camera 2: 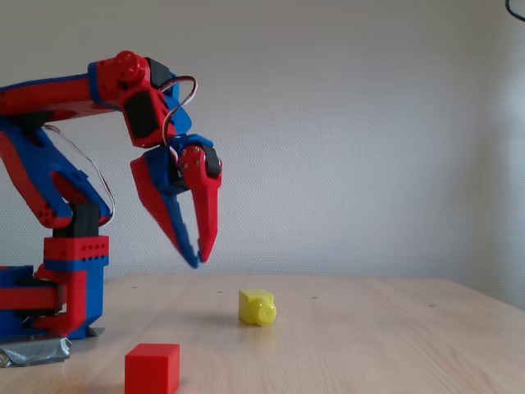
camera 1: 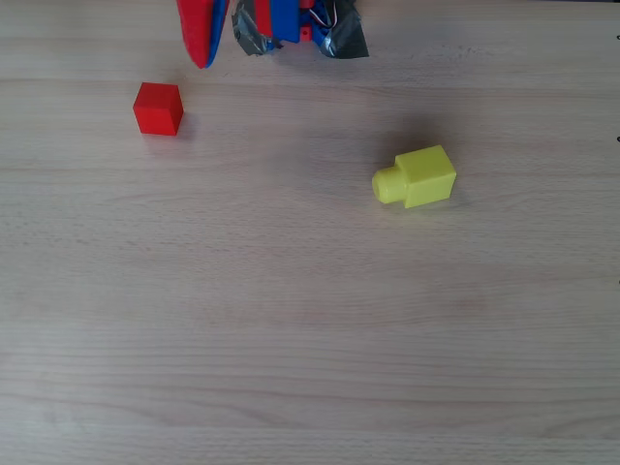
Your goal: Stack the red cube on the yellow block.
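Note:
The red cube (camera 1: 158, 108) rests on the wooden table at the upper left of the overhead view, and at the front (camera 2: 152, 369) of the fixed view. Lying on its side, the yellow block (camera 1: 417, 177) is right of centre with its round stub pointing left; in the fixed view it (camera 2: 257, 307) sits farther back. My gripper (camera 2: 198, 258) hangs well above the table with its long red-and-blue fingers pointing down, tips together and nothing between them. From overhead the gripper (camera 1: 201, 58) is at the top edge, just above and right of the red cube.
The arm's red-and-blue base (camera 2: 57, 287) stands at the left of the fixed view, held down with silver tape (camera 1: 339, 39). Bare wooden tabletop (camera 1: 310, 329) stretches around and between the two blocks. A plain wall is behind.

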Controlling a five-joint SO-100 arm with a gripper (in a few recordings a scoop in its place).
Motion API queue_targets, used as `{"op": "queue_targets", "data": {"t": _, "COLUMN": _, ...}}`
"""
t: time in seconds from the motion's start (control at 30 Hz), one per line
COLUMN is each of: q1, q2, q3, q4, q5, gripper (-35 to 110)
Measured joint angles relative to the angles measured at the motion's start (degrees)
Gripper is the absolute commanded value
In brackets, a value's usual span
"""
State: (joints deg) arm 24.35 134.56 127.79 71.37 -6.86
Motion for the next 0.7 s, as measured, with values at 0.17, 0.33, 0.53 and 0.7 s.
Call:
{"op": "queue_targets", "data": {"t": 0.17, "q1": 2.72, "q2": -4.31, "q3": -3.08, "q4": 2.02, "q5": -1.76, "gripper": 8}}
{"op": "queue_targets", "data": {"t": 0.33, "q1": 5.45, "q2": -6.33, "q3": -4.83, "q4": 3.43, "q5": -2.55, "gripper": 22}}
{"op": "queue_targets", "data": {"t": 0.53, "q1": 6.94, "q2": -9.93, "q3": -6.33, "q4": 3.96, "q5": -2.64, "gripper": 26}}
{"op": "queue_targets", "data": {"t": 0.7, "q1": 8.35, "q2": -13.18, "q3": -7.29, "q4": 6.50, "q5": -6.42, "gripper": 27}}
